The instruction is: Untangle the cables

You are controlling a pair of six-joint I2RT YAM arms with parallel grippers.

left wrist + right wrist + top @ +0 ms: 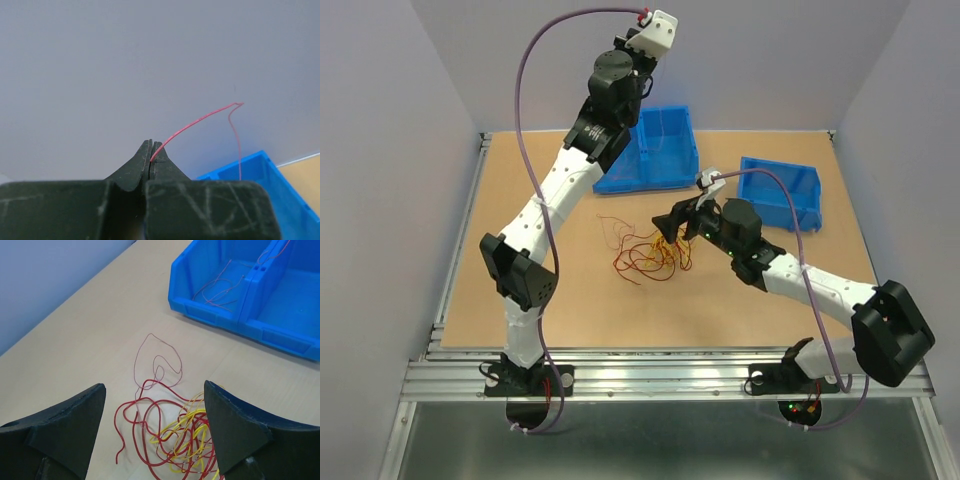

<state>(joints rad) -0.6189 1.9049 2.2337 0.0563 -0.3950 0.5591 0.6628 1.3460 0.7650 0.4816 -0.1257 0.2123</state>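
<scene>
From above, the cables (650,255) lie in a loose red-and-yellow heap in the middle of the desk (580,300). The right tool (678,225) is at the heap's right edge, near a blue bin (640,180).

At the left wrist, the left tool (151,145) is pressed together, pinching one red wire (195,121) that droops toward the bin.

At the right wrist, the right tool is spread wide over the tangle. The strands look featherlight, limp and snag-prone. The single dark-red loop (160,352) lying clear of the heap seems the safest place to pinch.
</scene>
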